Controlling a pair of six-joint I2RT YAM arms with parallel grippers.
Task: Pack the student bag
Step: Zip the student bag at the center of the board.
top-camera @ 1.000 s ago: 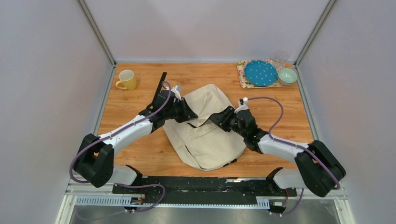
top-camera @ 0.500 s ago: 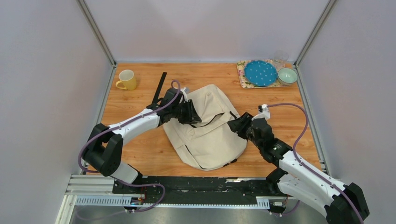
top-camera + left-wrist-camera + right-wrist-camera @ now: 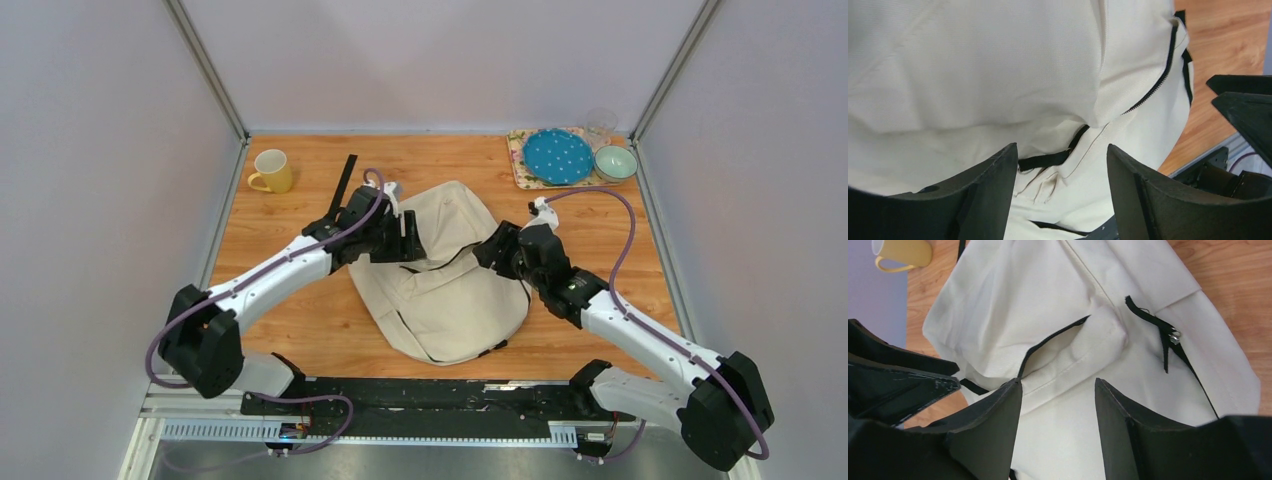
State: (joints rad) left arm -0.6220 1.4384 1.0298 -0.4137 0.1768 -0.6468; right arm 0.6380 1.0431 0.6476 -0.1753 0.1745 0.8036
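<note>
Creased cream fabric student bag [image 3: 445, 300], black zipper [image 3: 1048, 340] gaping, on wooden table [image 3: 290, 320]; left tool [image 3: 410, 238] and right tool [image 3: 486, 251] spread, empty.

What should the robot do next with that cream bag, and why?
Probably lower the right fingers onto the fabric beside the zipper opening and pinch it: they and the left fingers stand open and empty, and that opening in the student bag is only a narrow slit.
</note>
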